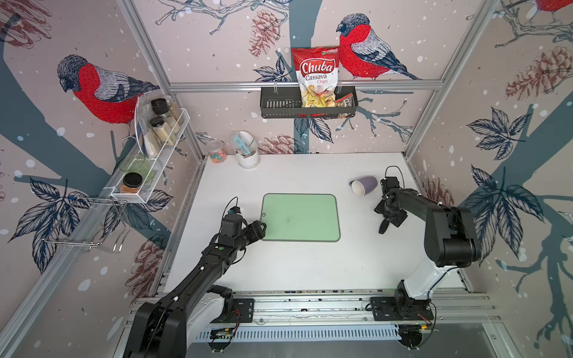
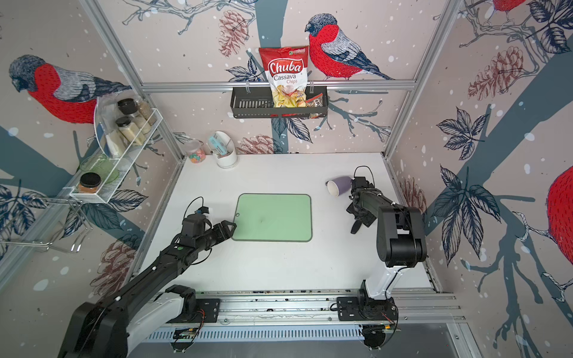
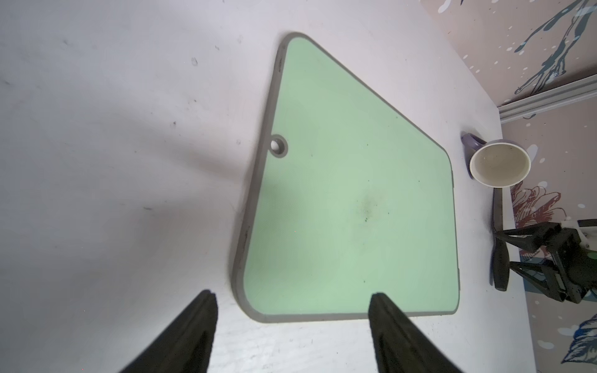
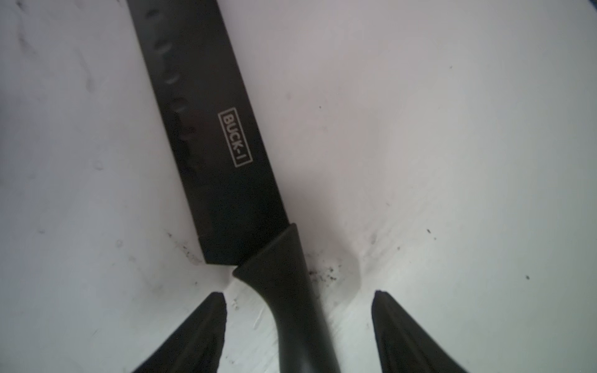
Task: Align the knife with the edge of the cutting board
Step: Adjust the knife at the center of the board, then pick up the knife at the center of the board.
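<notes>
Right gripper (image 4: 299, 294) sits low over the knife (image 4: 226, 155), jaws wide, straddling the handle just behind the blade with a gap on both sides, so nothing is gripped. Left gripper (image 3: 292, 294) is also spread and empty at the near left corner of the cutting board (image 3: 339, 193); can't tell if it touches. Knife lies flat on the table (image 1: 310, 269), right of the board and well apart from it, toward the table's right edge. Risks: the handle is slim and flat on the surface, so closing jaws could scrape the table or ride over it, and if one jaw lands first the knife spins. A grip at the blade end of the handle may let the knife pivot once lifted. The tipped mug (image 1: 364, 187) lies just past the blade, so a swing could roll it. Left arm could nudge the board and shift the target edge. Long axis runs roughly near-to-far, about parallel to the board's right short edge, blade toward the far edge and mug, handle toward the near edge.
</notes>
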{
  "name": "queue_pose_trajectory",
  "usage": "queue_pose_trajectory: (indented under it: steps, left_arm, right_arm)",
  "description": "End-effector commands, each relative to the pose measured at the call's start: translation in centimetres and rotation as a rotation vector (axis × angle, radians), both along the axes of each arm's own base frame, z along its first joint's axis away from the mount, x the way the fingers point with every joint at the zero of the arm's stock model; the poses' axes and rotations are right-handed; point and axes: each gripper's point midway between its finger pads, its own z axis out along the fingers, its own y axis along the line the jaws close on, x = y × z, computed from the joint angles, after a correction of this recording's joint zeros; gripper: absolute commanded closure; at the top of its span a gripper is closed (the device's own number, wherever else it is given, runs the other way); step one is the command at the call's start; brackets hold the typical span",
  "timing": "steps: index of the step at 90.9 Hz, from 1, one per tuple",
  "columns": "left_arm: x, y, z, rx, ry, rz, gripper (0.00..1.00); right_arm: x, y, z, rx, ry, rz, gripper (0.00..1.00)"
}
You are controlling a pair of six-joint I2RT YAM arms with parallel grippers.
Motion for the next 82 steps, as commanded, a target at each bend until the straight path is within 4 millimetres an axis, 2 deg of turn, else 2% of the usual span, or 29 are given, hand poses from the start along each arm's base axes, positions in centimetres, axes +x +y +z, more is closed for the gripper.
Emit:
queue_pose_trajectory:
  steps: [1,11,22,29,38,46,58,71,82]
  left_arm:
    - [-1.6,1.4,-0.2,0.098,-0.002,0.019,0.25]
    - [-2.3,2.8,1.1,0.185,-0.061,0.054,0.26]
    - [-2.8,3.5,2.0,0.196,-0.117,0.088,0.26]
    - [-3.0,3.9,2.2,0.196,-0.137,0.106,0.26]
    - [-3.1,4.1,2.3,0.201,-0.140,0.116,0.26]
    - [-3.0,4.1,2.1,0.205,-0.131,0.116,0.26]
    - [-2.9,4.0,1.7,0.210,-0.108,0.112,0.25]
    - [-2.8,4.0,1.7,0.210,-0.106,0.110,0.25]
    - [-2.8,4.0,1.6,0.210,-0.108,0.116,0.24]
  right_arm:
    - [-0.6,0.0,-0.2,-0.011,0.033,0.016,0.30]
    - [-0.9,0.0,-0.4,-0.014,0.039,0.020,0.39]
    - [-1.3,0.6,-1.0,-0.004,0.053,0.036,0.44]
    - [-1.4,0.8,-1.3,-0.001,0.055,0.042,0.51]
    - [-1.5,1.1,-1.4,0.015,0.054,0.045,0.59]
    - [-1.6,1.4,-1.3,0.036,0.041,0.044,0.63]
    - [-1.9,1.9,-0.9,0.070,0.007,0.041,0.77]
    - [-2.6,2.8,-0.2,0.156,-0.069,0.038,0.81]
    - [-2.9,4.6,0.8,0.283,-0.172,0.056,0.85]
